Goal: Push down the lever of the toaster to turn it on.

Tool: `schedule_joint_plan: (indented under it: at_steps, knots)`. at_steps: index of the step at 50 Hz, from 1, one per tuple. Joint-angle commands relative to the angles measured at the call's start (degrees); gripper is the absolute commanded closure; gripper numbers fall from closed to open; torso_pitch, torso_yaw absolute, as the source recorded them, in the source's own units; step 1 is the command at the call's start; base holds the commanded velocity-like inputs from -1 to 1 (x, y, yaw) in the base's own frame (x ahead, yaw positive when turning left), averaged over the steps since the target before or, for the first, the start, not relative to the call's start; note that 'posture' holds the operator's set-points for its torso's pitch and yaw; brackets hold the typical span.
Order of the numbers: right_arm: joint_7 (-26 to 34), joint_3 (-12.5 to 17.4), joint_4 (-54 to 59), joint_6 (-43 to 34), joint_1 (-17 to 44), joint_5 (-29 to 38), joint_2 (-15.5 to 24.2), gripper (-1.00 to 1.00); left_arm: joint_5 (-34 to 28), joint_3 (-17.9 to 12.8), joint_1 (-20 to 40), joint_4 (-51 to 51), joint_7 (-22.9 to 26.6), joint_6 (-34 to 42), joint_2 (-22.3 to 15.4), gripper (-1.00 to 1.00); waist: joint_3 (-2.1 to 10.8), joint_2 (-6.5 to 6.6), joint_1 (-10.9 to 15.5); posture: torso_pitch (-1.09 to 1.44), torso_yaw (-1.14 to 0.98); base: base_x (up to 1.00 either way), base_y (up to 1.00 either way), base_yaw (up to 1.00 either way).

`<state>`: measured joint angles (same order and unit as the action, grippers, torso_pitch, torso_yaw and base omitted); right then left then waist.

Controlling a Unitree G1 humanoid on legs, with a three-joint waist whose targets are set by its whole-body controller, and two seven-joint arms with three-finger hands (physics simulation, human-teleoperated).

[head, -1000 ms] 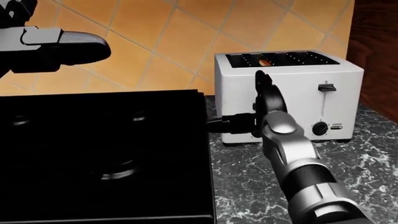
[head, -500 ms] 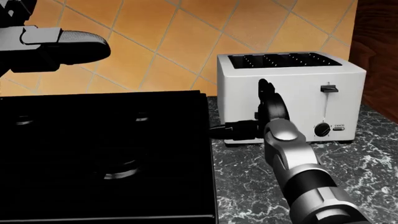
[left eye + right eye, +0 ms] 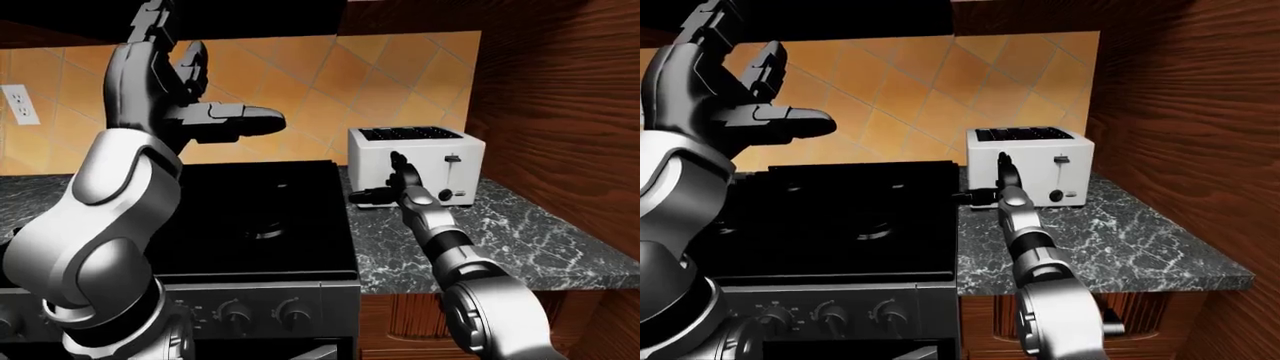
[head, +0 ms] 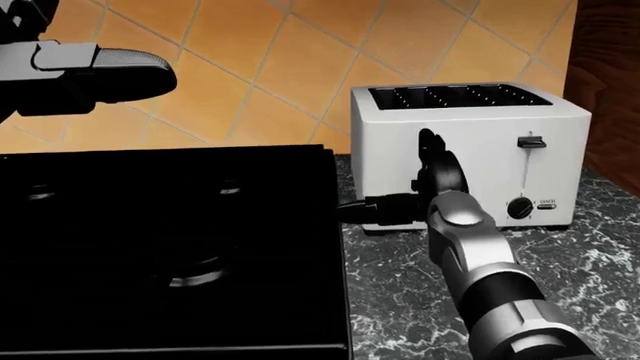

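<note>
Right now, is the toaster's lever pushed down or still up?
Up. The black lever sits at the top of its slot on the white box-shaped toaster; the right hand is left of it, not touching.

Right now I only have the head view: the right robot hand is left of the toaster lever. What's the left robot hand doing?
Observer: The left robot hand is raised high, above the stove in the left-eye view. Its fingers are spread and it holds nothing.
Operator: What's right of the toaster?
Observer: A wood-panelled wall rises right of the toaster and closes off the right end of the counter.
Operator: Stove front?
Observer: A row of knobs sits on it, below your frame.
</note>
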<state>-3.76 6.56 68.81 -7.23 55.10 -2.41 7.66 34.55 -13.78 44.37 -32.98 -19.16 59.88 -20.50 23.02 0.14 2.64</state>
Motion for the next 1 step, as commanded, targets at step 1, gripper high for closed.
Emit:
schedule_joint_plan:
  at_steps: [1]
  knots:
    - [-0.5, 0.3, 0.5, -2.0, 0.6, -0.1, 0.5, -1.00, -0.1, -0.5, 1.7, -0.5, -0.2, -1.0, -0.5, -1.00, -0.52, 0.32, -0.1, -0.64, 0.00, 0.00, 0.00, 0.00]
